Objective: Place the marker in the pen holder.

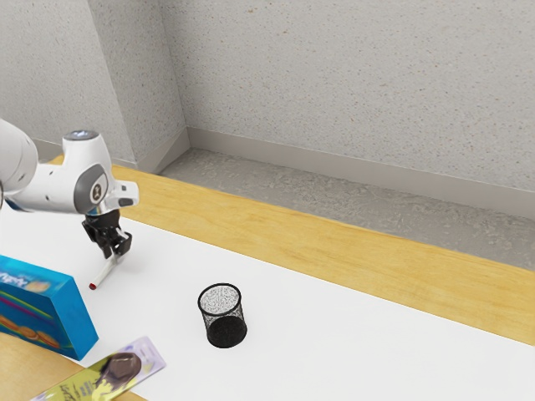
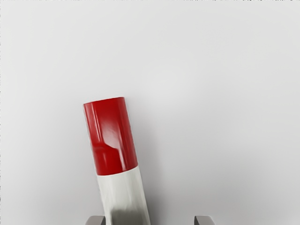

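Plainly, the fingers [image 2: 204, 220] stood parted, gripping nothing, with the marker [image 2: 117, 164] lying on the table [image 1: 292, 334] between them, nearer one than the other, its long axis slightly aslant through their gap.

Exterior view, clock taken from its centre. Box [image 1: 77, 322]: at eight o'clock, blue, upright, cut off by the view's edge; pale lettering and orange-brown rounds on its faces. Packet [image 1: 125, 369]: between seven and eight, lying flat near the box, lilac and yellow-green with a dark brown print, its lower end out of frame. Table [image 1: 351, 244]: white surface at six, pale wood border crossing from ten to four. Floor [image 1: 276, 180]: grey, mottled, at three, beyond the border. Skirting [image 1: 334, 158]: grey, at one. Wall [image 1: 351, 67]: speckled, at twelve, cornered toward ten.
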Motion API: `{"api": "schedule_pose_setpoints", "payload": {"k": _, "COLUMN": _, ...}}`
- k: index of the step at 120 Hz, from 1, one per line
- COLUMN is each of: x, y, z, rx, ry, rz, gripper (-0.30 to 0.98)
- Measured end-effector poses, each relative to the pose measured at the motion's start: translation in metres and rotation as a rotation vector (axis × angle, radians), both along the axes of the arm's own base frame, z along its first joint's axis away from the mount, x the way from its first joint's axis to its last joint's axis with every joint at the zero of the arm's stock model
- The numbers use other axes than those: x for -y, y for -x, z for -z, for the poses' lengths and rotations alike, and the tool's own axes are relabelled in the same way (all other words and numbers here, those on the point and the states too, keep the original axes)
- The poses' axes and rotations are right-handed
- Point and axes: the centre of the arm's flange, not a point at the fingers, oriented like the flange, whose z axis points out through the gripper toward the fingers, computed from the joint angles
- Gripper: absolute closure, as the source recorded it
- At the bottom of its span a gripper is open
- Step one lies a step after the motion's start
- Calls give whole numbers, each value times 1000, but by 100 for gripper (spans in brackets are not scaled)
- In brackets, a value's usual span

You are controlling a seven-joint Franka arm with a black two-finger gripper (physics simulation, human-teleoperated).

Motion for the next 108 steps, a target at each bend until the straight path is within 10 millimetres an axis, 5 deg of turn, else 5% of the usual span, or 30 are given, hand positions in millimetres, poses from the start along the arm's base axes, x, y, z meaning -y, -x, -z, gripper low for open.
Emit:
{"api": "schedule_pose_setpoints", "payload": {"k": 70, "x": -10, "y": -6, "z": 12, "rx": 30, "ry": -3, "rz": 26, "gripper": 50}}
{"api": "schedule_pose_setpoints", "payload": {"k": 108, "x": -9, "y": -5, "z": 14, "rx": 35, "ry": 8, "rz": 31, "gripper": 67}}
